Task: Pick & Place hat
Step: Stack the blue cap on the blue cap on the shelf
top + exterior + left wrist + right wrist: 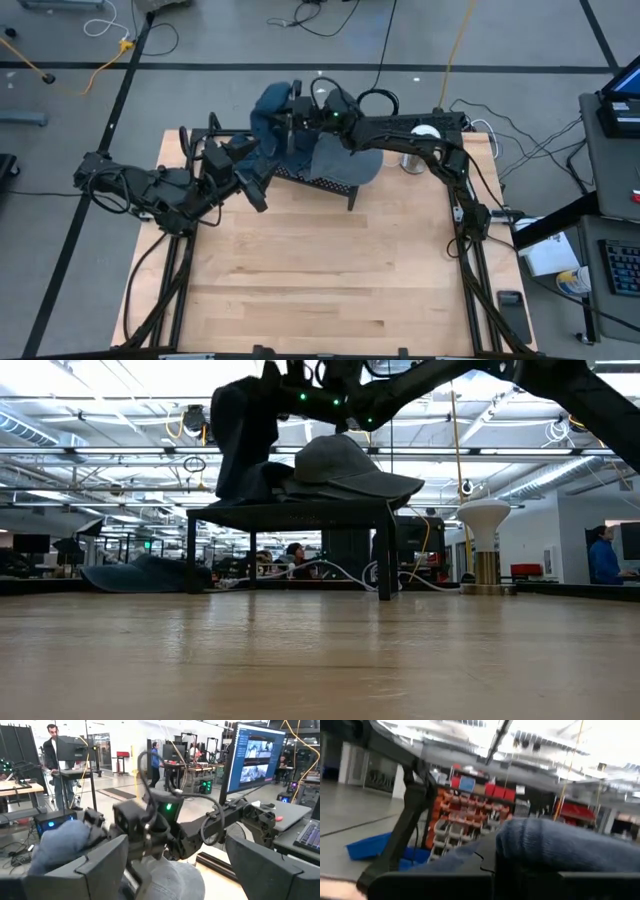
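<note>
Hanging crown-up from clenched right gripper [292, 118], blue hat [268, 112] droops beside grey cap [345, 160] on black rack [318, 180]. Left gripper [243, 172] released, near rack's edge. Counter [320, 290] front open.

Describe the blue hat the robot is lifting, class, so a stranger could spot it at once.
Find the small dark rack at the table's far edge. Three hats are there: a grey cap lying on the rack, another cap on the table by the rack's left leg, and the blue hat at the rack's left end. Only the blue hat hangs pinched in the right pincer.
</note>
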`<state>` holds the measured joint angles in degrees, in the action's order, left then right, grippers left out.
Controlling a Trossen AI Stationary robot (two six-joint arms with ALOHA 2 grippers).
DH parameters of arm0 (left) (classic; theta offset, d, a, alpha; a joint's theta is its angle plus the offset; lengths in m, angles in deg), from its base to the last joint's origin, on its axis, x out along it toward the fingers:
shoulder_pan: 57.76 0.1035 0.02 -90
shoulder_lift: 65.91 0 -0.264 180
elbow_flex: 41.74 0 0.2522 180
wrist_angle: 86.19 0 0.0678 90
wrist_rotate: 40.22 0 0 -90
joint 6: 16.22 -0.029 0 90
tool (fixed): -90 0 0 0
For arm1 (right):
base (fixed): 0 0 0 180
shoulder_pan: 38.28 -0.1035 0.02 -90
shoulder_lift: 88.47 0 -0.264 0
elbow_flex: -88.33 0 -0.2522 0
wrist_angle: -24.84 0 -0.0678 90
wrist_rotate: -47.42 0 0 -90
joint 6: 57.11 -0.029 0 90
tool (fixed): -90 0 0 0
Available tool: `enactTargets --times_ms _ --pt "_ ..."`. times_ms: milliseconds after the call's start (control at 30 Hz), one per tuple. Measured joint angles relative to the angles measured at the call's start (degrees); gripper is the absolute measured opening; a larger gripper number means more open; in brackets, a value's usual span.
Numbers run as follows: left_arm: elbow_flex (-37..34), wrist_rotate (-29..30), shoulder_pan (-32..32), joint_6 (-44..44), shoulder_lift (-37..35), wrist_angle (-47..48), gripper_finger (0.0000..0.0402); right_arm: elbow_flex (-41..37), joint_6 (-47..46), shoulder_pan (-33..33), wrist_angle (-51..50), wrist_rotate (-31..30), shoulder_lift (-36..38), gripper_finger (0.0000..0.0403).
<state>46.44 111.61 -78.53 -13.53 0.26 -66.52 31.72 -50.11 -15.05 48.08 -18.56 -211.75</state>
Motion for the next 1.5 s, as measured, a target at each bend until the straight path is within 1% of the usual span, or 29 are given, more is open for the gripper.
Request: enactTargets --times_ms 100,233,267,367,433,600,767,967,1200,1267,1333,1500 --pt "0.0 0.0 0.3 -1.0 0.0 0.0 0.0335 -1.5 -0.5 -0.2 -3.5 0.0 0.7 0.0000" --pt "0.0 0.0 0.3 -1.5 0.0 0.0 0.0335 -3.4 -0.8 -0.3 -12.2 -0.2 4.9 0.0000" --pt "0.0 0.0 0.3 -1.6 0.0 0.0 0.0335 -3.8 -0.2 -0.3 -14.9 -0.7 6.1 0.0000" --pt "0.0 -0.1 0.7 -2.2 0.0 0.0 0.0335 -5.7 1.0 0.0 -23.7 -5.3 9.7 0.0000" --pt "0.0 -0.1 1.1 -2.2 0.0 0.0 0.0335 -7.2 1.8 0.0 -26.2 -7.3 11.6 0.0000" --pt "0.0 -0.4 2.3 -2.2 0.0 0.0 0.0335 -9.3 -0.4 0.0 -32.9 -7.7 16.5 0.0000" --pt "0.0 -0.5 2.8 -2.2 0.0 0.0 0.0335 -9.7 -4.0 -0.1 -39.3 -7.6 16.4 0.0000" --pt "0.0 -0.5 2.8 -2.2 0.0 0.0 0.0335 -9.6 -7.5 -0.2 -42.4 -7.9 15.3 0.0000" --pt "0.0 -0.5 2.8 -2.2 0.0 0.0 0.0335 -9.6 -7.9 -0.4 -44.1 -7.6 15.5 0.0001" --pt "0.0 -0.5 2.8 -2.0 0.0 0.0 0.0335 -9.6 -7.9 -0.4 -45.1 -7.6 15.3 0.0008" --pt "0.0 -0.5 2.8 -1.4 0.0 0.0 0.0335 -9.6 -7.9 -0.5 -45.2 -7.6 15.3 0.0026" --pt "0.0 -0.5 2.8 -1.1 0.1 0.0 0.0335 -9.6 -10.7 -0.5 -45.6 -7.5 15.4 0.0105"
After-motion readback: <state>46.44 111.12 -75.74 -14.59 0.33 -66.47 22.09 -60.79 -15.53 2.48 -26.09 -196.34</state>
